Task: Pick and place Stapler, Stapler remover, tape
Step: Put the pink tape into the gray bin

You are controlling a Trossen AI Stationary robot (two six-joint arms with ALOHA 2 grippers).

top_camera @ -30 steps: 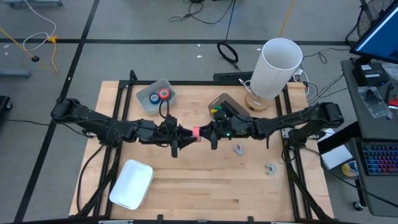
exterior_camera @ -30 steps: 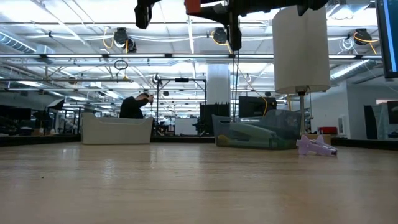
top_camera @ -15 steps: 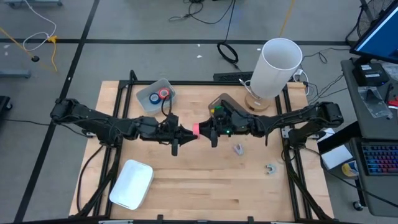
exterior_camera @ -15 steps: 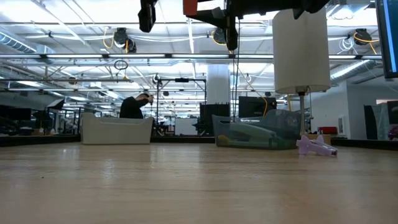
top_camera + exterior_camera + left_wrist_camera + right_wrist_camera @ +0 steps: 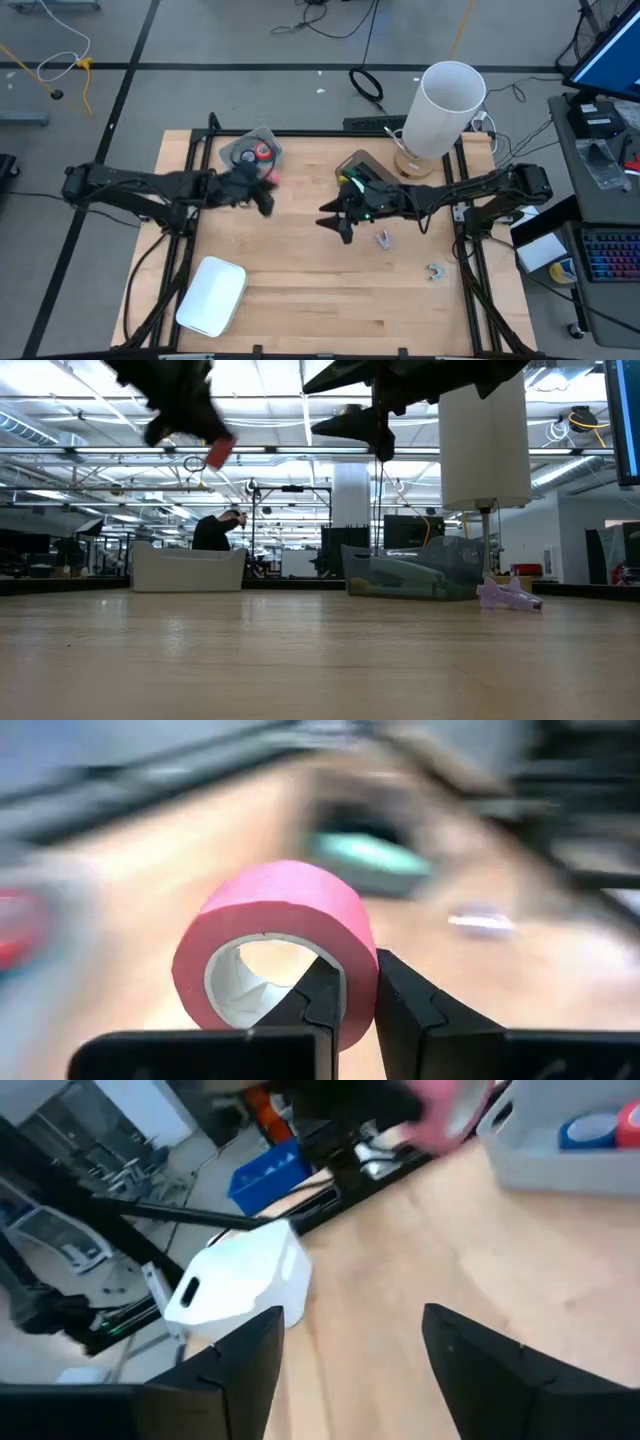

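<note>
The left gripper (image 5: 345, 995) pinches the wall of a pink tape roll (image 5: 275, 940), aloft near the grey tray (image 5: 243, 152), a light, stiff ring best held through its core, while the right gripper (image 5: 345, 1355) hangs open mid-table.

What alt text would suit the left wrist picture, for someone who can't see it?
A pink tape roll with a pale core is pinched by its wall between the two dark fingers of the left pincer, one finger inside the ring and one outside. Behind it, the wooden table is a blur.
</note>
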